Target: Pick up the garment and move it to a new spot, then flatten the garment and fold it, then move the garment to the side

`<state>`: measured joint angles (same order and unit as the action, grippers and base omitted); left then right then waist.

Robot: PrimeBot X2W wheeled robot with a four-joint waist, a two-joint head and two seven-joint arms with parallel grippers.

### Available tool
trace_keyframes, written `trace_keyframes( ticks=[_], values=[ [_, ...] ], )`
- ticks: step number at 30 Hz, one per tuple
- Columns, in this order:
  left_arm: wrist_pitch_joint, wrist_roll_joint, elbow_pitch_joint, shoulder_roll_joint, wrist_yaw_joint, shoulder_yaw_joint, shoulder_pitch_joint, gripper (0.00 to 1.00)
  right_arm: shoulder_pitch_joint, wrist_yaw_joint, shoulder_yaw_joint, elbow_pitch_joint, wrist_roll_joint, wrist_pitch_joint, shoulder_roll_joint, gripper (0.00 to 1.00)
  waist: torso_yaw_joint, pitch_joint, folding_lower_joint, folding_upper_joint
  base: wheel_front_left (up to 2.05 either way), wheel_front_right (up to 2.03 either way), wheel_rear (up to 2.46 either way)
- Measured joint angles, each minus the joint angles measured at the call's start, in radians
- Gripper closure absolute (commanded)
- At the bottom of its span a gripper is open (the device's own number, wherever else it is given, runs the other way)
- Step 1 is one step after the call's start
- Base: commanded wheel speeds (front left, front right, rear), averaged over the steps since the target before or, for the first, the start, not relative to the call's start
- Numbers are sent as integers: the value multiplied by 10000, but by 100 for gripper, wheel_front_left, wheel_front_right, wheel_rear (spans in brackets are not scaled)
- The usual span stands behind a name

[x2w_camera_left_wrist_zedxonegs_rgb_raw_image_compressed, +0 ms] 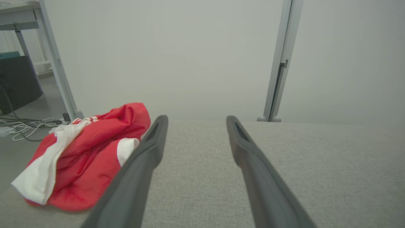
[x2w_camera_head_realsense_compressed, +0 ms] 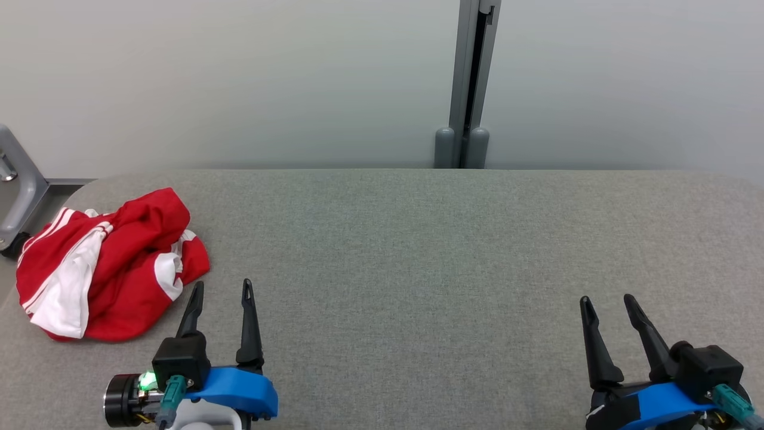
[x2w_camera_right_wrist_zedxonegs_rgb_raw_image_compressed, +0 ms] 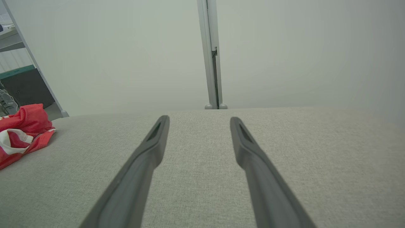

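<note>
Garment (x2w_camera_head_realsense_compressed: pixel 113 263) bunched at left edge of table (x2w_camera_head_realsense_compressed: pixel 418 239) — pickup not begun, my left gripper (x2w_camera_head_realsense_compressed: pixel 222 285) and right gripper (x2w_camera_head_realsense_compressed: pixel 607 300) spread, empty — next I'd reach left, pinch it.

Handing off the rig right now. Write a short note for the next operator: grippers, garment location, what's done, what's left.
Left gripper: open, empty, beside the garment's right edge.
Right gripper: open, empty, over the table's right part.
Red and white garment: crumpled heap at the left end of the grey padded table.
Done: nothing visible; no fold yet.
Left: pick up, move to a new spot, flatten, fold, move aside.
</note>
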<state>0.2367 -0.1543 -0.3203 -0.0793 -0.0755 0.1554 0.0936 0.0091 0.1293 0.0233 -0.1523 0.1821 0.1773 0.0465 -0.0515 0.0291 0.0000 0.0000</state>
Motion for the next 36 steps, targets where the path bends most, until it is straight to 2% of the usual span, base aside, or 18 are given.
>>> trace_keyframes(
  ticks=[5,21,36],
  values=[
    [40,249,-6,-12,-44,128,6,0,5,2,10,12,-322,4,2,0,-65,17,0,0,0,0,0],
    [27,44,12,-104,-119,157,-14,0,50,12,13,-77,-314,0,6,0,-304,88,0,0,0,0,0],
    [-65,-180,222,-336,-320,-17,-120,0,125,12,-203,-174,-255,15,12,0,-984,189,0,0,0,0,0]
  ],
)
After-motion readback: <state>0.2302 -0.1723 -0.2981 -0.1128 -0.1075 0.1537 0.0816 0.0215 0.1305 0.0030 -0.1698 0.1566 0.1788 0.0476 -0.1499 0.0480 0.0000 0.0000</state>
